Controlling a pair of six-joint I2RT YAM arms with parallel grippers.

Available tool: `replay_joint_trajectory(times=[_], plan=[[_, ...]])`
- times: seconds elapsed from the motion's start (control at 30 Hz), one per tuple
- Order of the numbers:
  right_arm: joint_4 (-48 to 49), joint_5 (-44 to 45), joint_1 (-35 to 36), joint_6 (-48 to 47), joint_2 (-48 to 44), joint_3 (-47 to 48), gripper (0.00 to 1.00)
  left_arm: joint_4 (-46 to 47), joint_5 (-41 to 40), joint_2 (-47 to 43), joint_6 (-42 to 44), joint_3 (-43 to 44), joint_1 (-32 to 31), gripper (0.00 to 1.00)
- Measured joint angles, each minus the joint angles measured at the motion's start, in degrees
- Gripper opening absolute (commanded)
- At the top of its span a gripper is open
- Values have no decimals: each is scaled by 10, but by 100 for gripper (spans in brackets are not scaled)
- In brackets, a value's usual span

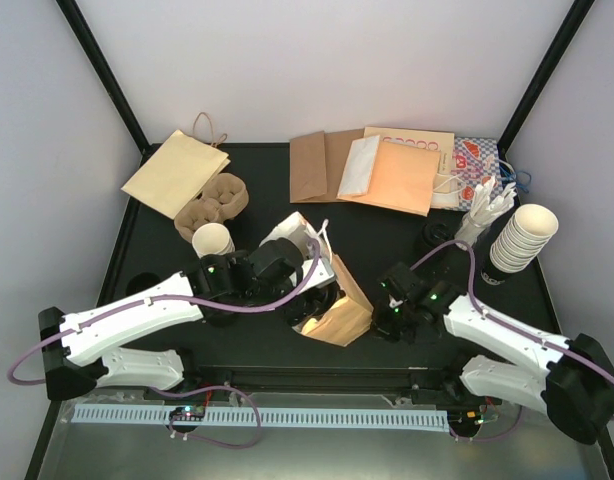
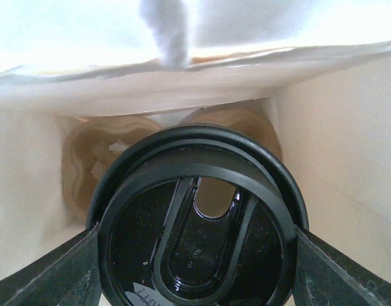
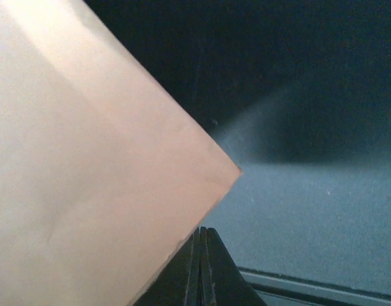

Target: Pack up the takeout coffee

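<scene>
Our left hand (image 2: 195, 271) clamps a lidded cup (image 2: 141, 223) inside the bag (image 2: 348, 140) (its embossing unreadable); our right hand (image 3: 202, 264) is pinched together.

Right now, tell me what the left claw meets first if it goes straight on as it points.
Probably the pulp carrier deep inside the bag; the lidded cup in the left claw would touch it first. Depth unclear.
</scene>
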Motion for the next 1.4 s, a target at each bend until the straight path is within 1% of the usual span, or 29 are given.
replay_joint_trajectory(times=[0.4, 0.73, 1.13, 1.4], plan=[[0, 57, -46, -101, 73, 83, 1, -12, 12, -2, -10, 0, -17, 50], [13, 81, -49, -189, 155, 169, 1, -13, 12, 5, -25, 0, -40, 49], [30, 96, -55, -275, 214, 225, 1, 14, -17, 24, -55, -3, -68, 49], [36, 117, -57, -322, 217, 245, 1, 25, -55, 38, -75, -3, -92, 49]])
